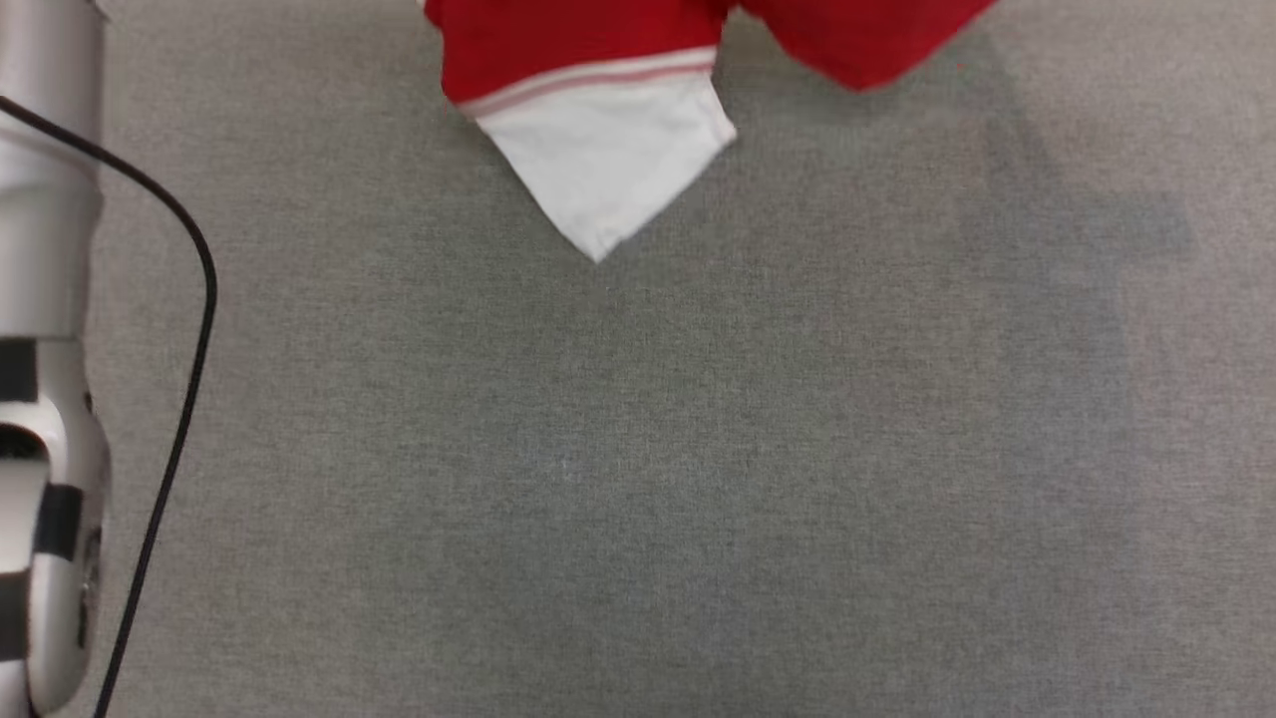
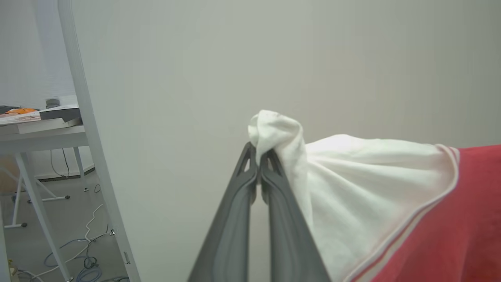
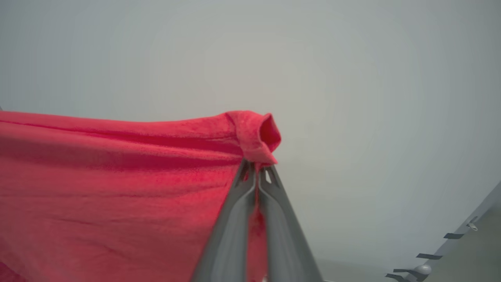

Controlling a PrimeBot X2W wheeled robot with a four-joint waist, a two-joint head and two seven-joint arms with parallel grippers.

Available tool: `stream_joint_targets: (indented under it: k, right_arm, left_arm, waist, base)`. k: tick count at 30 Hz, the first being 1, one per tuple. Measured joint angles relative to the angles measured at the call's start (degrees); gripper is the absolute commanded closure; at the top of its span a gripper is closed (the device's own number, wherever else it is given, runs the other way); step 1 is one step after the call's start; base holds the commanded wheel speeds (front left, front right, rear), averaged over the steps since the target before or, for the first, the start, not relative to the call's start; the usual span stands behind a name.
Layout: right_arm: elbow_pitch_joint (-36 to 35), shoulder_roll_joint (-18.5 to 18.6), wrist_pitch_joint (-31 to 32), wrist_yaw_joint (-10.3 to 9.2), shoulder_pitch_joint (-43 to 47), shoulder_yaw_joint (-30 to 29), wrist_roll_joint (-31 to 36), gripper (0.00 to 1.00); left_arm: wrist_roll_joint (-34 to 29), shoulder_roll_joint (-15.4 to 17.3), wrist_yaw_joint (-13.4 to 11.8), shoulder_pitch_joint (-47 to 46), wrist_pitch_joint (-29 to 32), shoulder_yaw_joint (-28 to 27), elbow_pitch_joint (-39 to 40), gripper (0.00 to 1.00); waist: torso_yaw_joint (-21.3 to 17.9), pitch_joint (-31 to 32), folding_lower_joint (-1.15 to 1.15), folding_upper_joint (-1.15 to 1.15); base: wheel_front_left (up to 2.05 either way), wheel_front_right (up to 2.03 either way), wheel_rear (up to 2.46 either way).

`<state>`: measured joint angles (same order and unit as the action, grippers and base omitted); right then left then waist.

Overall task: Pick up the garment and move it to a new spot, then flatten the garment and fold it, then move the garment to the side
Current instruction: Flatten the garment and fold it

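The garment [image 1: 588, 60], red with a white sleeve and striped trim, hangs into the top of the head view above the grey table [image 1: 638, 449]. Its white sleeve points down over the table. In the left wrist view my left gripper [image 2: 258, 154] is shut on the garment's white sleeve [image 2: 352, 184], with a bunch of white cloth sticking out past the tips. In the right wrist view my right gripper [image 3: 256, 166] is shut on a red edge of the garment [image 3: 117, 176], which stretches away to the left. The chest print is hidden.
My left arm's pale forearm [image 1: 45, 349] with a black cable [image 1: 189, 379] stands along the head view's left edge. In the left wrist view, a white panel [image 2: 274, 58] is ahead; a white desk [image 2: 39, 133] and floor cables [image 2: 86, 258] lie at the left.
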<state>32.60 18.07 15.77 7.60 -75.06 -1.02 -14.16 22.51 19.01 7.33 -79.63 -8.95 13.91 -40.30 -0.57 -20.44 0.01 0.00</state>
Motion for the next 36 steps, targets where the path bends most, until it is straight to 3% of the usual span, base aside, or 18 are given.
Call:
stream_joint_targets:
  k: [10, 20, 27, 28, 36]
  right_arm:
    - [6.3, -0.1, -4.5, 0.01, -13.0, -0.6, 2.8, 1.0]
    - [17.3, -0.3, -9.2, 0.01, -14.8, 3.8, -0.5, 1.0]
    - [20.0, 0.6, -11.8, 0.01, -9.0, 10.4, -5.1, 1.0]
    - [19.3, 1.2, -13.1, 0.01, -3.1, 13.2, -7.5, 1.0]
    - [12.4, 4.4, -15.2, 0.02, 14.9, 17.0, -13.9, 1.0]
  left_arm:
    - [-0.7, 0.6, 0.3, -13.6, -2.6, 0.7, -8.5, 1.0]
    - [2.4, -0.4, 0.3, -12.9, -5.2, 1.8, -14.0, 1.0]
    - [8.4, 0.0, 0.3, -1.8, -5.6, 2.6, -12.1, 1.0]
    - [10.3, 0.4, 0.3, 5.3, -5.7, 2.6, -8.1, 1.0]
    - [12.4, 1.0, 0.3, 29.2, -5.7, 1.3, 4.9, 1.0]
  waist:
    - [-0.4, -9.4, 0.0, 0.0]
    - [-0.6, -16.9, 0.0, 0.0]
    - [-0.9, -16.7, 0.0, 0.0]
    - [-0.8, -15.3, 0.0, 0.0]
    - [0.0, -10.0, -0.01, 0.0]
  base:
    - [0.0, 0.0, 0.0]
    - [0.0, 0.0, 0.0]
    - [0.0, 0.0, 0.0]
    - [0.0, 0.0, 0.0]
    - [0.0, 0.0, 0.0]
